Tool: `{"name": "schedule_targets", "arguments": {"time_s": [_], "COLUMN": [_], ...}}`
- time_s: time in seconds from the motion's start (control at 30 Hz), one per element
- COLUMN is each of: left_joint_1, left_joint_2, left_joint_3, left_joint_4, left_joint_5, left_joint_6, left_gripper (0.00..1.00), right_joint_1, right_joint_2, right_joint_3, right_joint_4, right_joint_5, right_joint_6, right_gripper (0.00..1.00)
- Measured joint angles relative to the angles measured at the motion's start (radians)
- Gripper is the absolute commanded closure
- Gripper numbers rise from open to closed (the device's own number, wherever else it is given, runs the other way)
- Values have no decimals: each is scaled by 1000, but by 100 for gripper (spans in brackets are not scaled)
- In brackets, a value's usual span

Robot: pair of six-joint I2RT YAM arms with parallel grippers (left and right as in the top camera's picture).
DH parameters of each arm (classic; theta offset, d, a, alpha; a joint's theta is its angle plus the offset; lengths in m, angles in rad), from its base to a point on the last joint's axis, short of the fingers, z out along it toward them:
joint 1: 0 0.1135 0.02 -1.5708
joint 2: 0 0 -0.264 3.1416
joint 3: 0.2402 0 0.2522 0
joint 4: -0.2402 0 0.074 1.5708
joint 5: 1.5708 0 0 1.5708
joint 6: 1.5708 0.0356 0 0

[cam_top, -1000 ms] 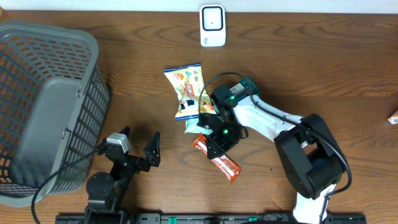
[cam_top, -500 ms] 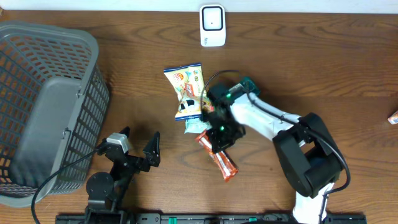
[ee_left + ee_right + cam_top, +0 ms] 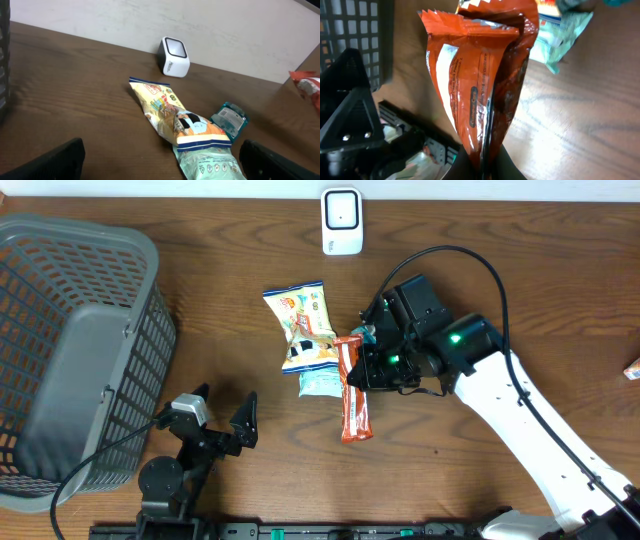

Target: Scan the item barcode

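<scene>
nearest the robot's base, the left tool (image 3: 225, 406) is sitting well above the desk (image 3: 520, 270) with its jaws standing wide apart and nothing between them, exactly where it was a second ago, beside the grey basket (image 3: 70, 350). a little further out, the change is happening at the right tool (image 3: 364, 368): a second ago it was hovering half open over the orange snack bar (image 3: 354, 395) as that lay slantwise on the desk, and now its jaws are clamping together on the wrapper's edge, and the arm is stretching out and up. the bar is now hanging lengthwise from the grip, and in the left wrist view its end is showing at the right edge, seemingly off the wood, so it is looking lifted rather than dragged. in the right wrist view the wrapper's back seam and small print are facing the camera, but no barcode is showing clearly. just beyond, the yellow snack bag (image 3: 303, 325) and the pale green packet (image 3: 320, 383) are lying untouched on the desk, with a small teal packet (image 3: 229, 119) beside them. furthest off, the white scanner (image 3: 341, 221) is standing by the far edge, well apart from the bar. so the pickup is looking done, and the carry to the scanner, with the barcode side turning toward its window, is still remaining.
</scene>
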Motion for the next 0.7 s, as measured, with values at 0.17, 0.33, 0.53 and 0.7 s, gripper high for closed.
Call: {"name": "schedule_targets", "arguments": {"time_s": [0.17, 0.33, 0.53, 0.7], "left_joint_1": [0, 0, 0, 0], "left_joint_2": [0, 0, 0, 0], "left_joint_3": [0, 0, 0, 0], "left_joint_4": [0, 0, 0, 0], "left_joint_5": [0, 0, 0, 0], "left_joint_6": [0, 0, 0, 0], "left_gripper": [1, 1, 1, 1], "right_joint_1": [0, 0, 0, 0], "right_joint_2": [-24, -53, -64, -64], "right_joint_3": [0, 0, 0, 0], "right_joint_4": [-29, -29, -29, -13], "right_joint_5": [-16, -31, -33, -32], "right_joint_6": [13, 17, 3, -3], "right_gripper": [98, 98, 99, 99]}}
